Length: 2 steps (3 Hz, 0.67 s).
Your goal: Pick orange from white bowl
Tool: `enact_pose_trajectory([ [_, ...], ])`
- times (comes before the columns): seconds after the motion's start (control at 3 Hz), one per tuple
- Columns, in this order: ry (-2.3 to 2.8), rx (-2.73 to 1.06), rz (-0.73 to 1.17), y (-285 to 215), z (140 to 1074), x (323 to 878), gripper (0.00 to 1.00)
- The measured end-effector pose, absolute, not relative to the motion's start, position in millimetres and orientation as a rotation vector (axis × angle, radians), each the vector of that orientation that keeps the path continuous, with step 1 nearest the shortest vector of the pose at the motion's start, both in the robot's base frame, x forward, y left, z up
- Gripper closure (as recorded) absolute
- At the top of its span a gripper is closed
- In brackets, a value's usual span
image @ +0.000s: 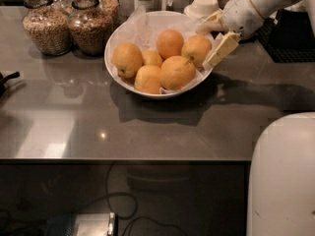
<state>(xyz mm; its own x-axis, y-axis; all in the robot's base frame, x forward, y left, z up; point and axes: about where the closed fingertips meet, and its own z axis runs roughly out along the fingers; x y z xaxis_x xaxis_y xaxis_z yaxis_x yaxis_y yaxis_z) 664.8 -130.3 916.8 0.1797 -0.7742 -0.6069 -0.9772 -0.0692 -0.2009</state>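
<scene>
A wide white bowl [118, 36] lined with crinkled white paper sits on the grey counter and holds several oranges. The rightmost orange [196, 49] lies against the bowl's right rim. My gripper [210, 43] comes in from the upper right on a white arm. Its two cream fingers are spread, one finger [208, 22] behind that orange and the other finger [221, 49] at the rim in front of it. The fingers straddle the orange's right side and hold nothing.
Two glass jars of grain [47, 27] [93, 24] stand left of the bowl. A small white upturned cup on a saucer [203, 5] sits behind the bowl. A black mat [290, 42] lies at the right. The robot's white body [283, 176] fills the lower right.
</scene>
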Motion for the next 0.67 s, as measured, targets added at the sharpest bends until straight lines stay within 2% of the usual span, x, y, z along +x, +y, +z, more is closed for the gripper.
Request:
enact_pose_trajectory([
  [0.33,1.62,-1.915,0.479,-124.8,915.0,666.4,0.16],
  [0.67,1.593,-1.952,0.492,-115.4,911.9,669.5,0.17],
])
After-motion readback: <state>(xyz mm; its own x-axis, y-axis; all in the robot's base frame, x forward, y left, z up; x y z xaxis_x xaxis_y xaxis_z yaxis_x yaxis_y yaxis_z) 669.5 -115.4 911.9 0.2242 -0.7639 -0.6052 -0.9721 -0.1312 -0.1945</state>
